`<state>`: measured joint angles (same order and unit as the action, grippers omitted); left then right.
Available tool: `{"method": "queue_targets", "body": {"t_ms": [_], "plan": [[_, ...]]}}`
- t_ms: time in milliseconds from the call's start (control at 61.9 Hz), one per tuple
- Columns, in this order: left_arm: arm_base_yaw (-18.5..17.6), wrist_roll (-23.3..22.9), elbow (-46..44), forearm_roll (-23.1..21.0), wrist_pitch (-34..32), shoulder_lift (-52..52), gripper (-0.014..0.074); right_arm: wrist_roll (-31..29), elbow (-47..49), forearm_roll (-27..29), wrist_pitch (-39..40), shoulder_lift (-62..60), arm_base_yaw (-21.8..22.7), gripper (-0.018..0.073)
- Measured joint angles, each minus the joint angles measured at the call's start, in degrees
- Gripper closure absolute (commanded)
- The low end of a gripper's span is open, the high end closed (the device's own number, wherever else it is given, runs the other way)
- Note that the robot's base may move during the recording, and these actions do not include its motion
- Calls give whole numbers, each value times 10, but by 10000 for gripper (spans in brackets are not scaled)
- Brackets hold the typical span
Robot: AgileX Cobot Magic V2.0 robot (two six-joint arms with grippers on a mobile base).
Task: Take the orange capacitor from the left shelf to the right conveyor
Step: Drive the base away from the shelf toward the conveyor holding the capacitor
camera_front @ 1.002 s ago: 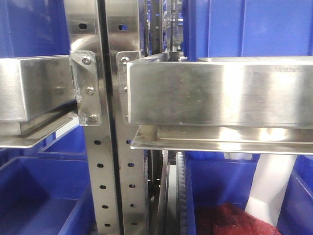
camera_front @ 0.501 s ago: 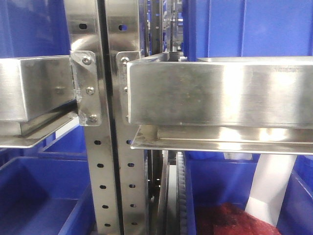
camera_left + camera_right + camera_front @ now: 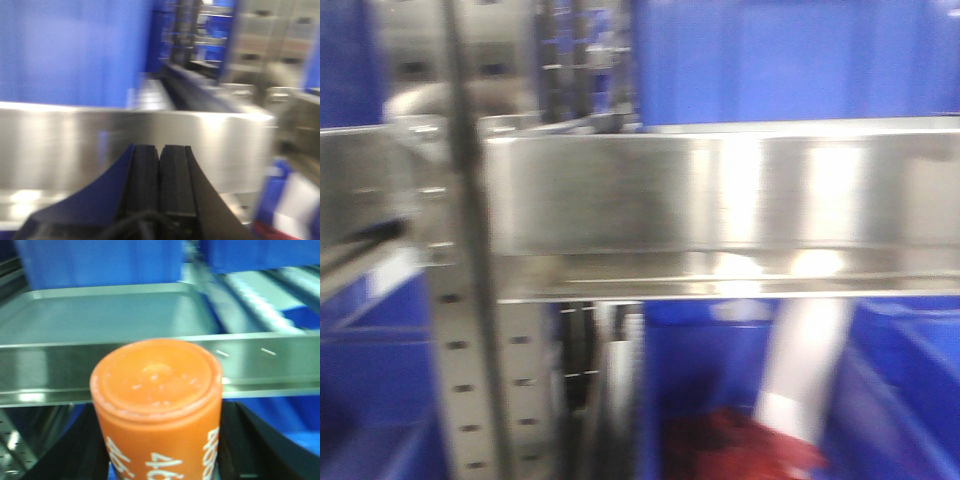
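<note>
The orange capacitor [image 3: 156,405], a cylinder with white "4680" numerals, fills the lower middle of the right wrist view. My right gripper [image 3: 161,445] is shut on it, with a black finger on each side [image 3: 92,445]. Behind it runs a steel rail [image 3: 280,362] of the left shelf. My left gripper [image 3: 160,155] is shut with its black pads pressed together and nothing between them, close in front of a shiny shelf rail [image 3: 65,145]. The front view is blurred and shows the left shelf [image 3: 720,190] with its perforated post [image 3: 460,330]. The right conveyor is out of view.
Blue bins [image 3: 790,60] sit above and below the rail. One lower bin holds something red [image 3: 730,440] and a white piece [image 3: 805,365]. A shallow steel tray [image 3: 110,315] lies beyond the capacitor, with roller tracks [image 3: 265,295] to its right.
The front view has swung: the shelf post and rail have slid left in the picture, and the image is now motion-blurred.
</note>
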<state>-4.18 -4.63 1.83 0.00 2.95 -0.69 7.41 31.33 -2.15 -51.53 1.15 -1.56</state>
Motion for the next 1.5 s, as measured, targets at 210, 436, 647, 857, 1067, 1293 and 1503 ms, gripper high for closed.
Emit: {"method": "queue_targets", "body": {"t_ms": [210,436,647,857,1067,1293,1503], "plan": [[0,0,0,0,0,0,701,0,0,0,0,0,0,419],[0,0,0,0,0,0,701,0,0,0,0,0,0,419],[0,0,0,0,0,0,701,0,0,0,0,0,0,419],[0,0,0,0,0,0,701,0,0,0,0,0,0,419],[0,0,0,0,0,0,701,0,0,0,0,-1,0,419],[0,0,0,0,0,0,701,0,0,0,0,-1,0,419],[0,0,0,0,0,0,701,0,0,0,0,-1,0,419]]}}
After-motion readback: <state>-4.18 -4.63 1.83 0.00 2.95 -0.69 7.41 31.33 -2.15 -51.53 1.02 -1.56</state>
